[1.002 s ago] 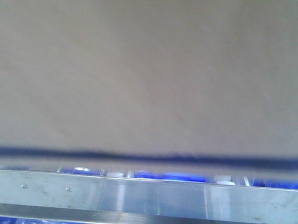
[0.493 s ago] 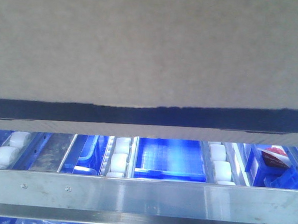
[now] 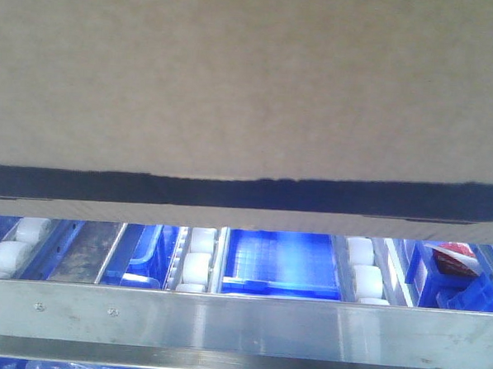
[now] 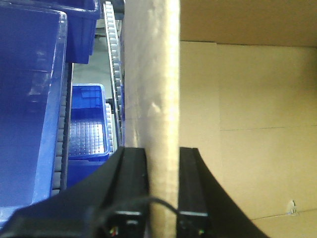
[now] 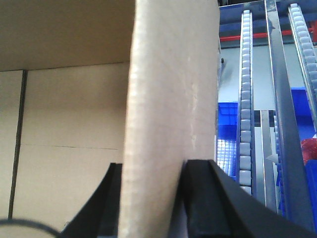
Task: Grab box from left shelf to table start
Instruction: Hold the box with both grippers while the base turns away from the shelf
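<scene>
The left claw [image 4: 162, 151] is clamped over the top edge of one side wall of the box [image 4: 148, 74]. One black finger [image 4: 131, 173] is on the outer face and the other is inside the open cavity, with the cardboard pinched between them. The right claw [image 5: 154, 163] grips the opposite wall the same way: inner finger toward the cavity, outer finger toward the shelf.

So the box sits between the two claws and its long axis runs from one to the other. Neither arm is nearer, since each carries one end, and I judge that any uneven pull would skew the box.

Outboard of the left claw are blue bins [image 4: 29, 99] and a strip of rollers [image 4: 113, 74]. Outboard of the right claw, roller tracks [image 5: 246, 99] run away into the shelf.

In the front-facing view the box [image 3: 252, 77] fills the whole width, with a dark band along its lower part. Below it a gap shows white rollers and more bins, then the silvery rail of the left shelf [image 3: 239, 325]. The box therefore looks lifted off the rollers and above the rail.

The coming move likely means drawing both claws back together, away from the shelf, and keeping the walls level. The counter is not in view.
</scene>
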Motion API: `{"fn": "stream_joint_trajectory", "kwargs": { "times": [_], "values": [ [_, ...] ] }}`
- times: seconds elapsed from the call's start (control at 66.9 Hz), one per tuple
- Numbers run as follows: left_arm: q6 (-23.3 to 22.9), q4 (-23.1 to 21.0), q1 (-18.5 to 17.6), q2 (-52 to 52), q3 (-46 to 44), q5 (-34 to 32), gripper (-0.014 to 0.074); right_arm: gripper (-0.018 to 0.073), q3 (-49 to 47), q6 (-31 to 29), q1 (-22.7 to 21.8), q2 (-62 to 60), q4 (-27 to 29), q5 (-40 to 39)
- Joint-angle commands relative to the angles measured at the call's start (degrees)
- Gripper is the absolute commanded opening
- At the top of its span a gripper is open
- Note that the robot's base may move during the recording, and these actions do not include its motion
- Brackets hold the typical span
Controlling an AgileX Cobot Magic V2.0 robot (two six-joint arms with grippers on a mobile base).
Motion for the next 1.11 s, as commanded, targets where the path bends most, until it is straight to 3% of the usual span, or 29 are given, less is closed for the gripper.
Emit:
{"fn": "stream_joint_trajectory", "kwargs": {
  "times": [0.0,1.091],
  "values": [
    [-0.8,1.1,-0.4,-0.2,-2.4,-11.6,-0.0093,0.0057,-1.8,0.9,-0.4,1.1,-3.9,-8.1],
    [-0.8,1.1,-0.4,-0.2,-2.4,-11.6,-0.0093,0.0057,-1.8,0.9,-0.4,1.1,-3.9,-8.1]
  ]
}}
